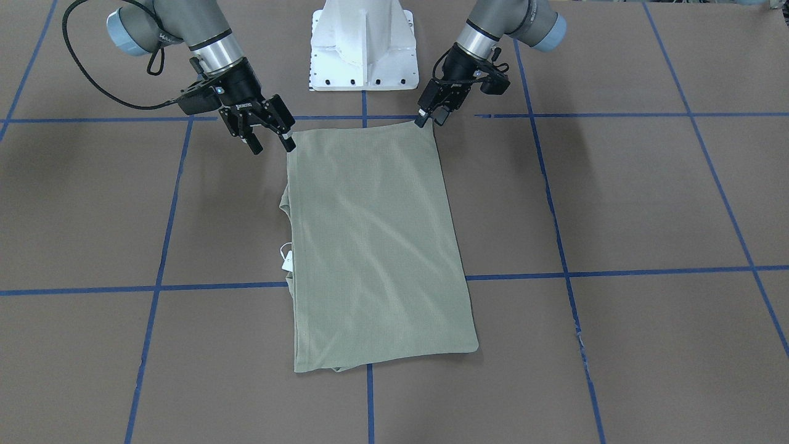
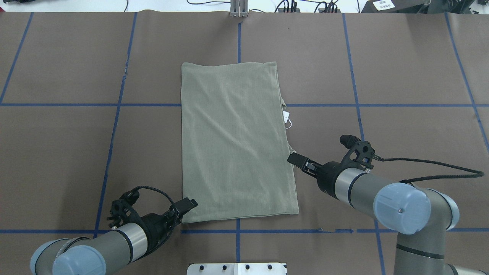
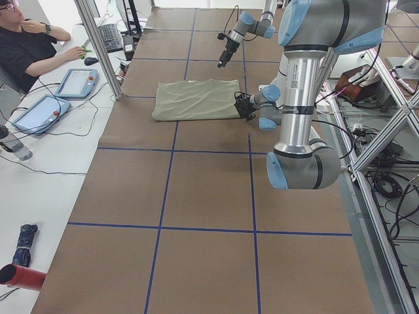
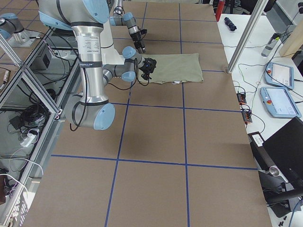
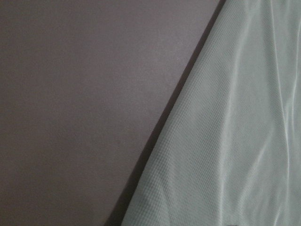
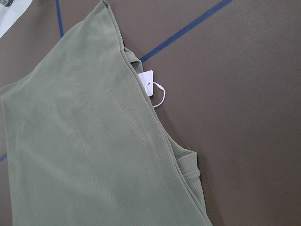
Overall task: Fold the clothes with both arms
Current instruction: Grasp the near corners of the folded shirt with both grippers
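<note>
Now, right black two-finger gripper point(image 1: 271, 147): jaws spread wide in the front view; the overhead view shows only 1 finger.
Its place: beside the shirt's robot-side corner; contact unclear.
Left black two-finger gripper point(image 1: 430, 119): tips at the other robot-side corner; jaws spread.
Sage-green knit shirt point(image 1: 376, 246): folded into 1 long rectangle, flat at the middle of the brown table cover point(image 1: 616, 197).
White hang tag point(image 6: 146, 81): string loop and layered edges clear in the right wrist view.
Left wrist view: fabric edge and its shadow only.
Left side view: 1 seated person point(image 3: 29, 42).
</note>
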{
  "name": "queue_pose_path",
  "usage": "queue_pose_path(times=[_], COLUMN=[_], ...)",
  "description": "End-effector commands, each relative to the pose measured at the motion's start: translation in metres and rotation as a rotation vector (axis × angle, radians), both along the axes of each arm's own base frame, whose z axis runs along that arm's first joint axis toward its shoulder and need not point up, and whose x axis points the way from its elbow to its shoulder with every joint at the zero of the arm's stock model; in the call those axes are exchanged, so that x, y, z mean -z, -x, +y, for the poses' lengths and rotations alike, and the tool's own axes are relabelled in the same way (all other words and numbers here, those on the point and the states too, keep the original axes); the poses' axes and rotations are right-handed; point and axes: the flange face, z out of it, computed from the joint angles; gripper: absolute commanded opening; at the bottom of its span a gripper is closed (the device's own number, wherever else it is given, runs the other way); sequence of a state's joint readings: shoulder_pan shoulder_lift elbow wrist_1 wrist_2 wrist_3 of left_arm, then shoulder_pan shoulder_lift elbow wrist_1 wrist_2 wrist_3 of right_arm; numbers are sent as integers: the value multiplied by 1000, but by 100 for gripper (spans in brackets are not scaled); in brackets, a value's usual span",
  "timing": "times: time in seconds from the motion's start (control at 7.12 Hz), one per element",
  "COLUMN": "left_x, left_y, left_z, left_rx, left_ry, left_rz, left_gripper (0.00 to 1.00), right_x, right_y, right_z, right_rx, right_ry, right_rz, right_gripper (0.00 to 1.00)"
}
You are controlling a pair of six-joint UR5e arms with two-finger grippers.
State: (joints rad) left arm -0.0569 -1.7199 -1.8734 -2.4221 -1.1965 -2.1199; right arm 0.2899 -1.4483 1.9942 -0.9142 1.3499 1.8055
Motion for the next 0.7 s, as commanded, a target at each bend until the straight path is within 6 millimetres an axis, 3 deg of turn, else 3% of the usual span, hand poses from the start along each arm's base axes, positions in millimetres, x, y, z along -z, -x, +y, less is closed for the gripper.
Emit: queue_pose_path(times=[0.0, 0.28, 0.42, 0.56], left_x=[-3, 1, 7, 7], left_y=[-12, -16, -18, -18], left_z=[3, 3, 3, 3], left_rx=[-6, -8, -7, 3], left_ry=[1, 0, 2, 15], left_rz=[-10, -2, 10, 18], left_gripper=[89, 86, 74, 54], right_x=[0, 1, 1, 2], right_y=[0, 1, 1, 1], right_z=[1, 1, 1, 1], right_rx=[2, 2, 2, 3], right_ry=[0, 0, 0, 0], right_rz=[0, -2, -2, -3], right_gripper=[100, 100, 100, 100])
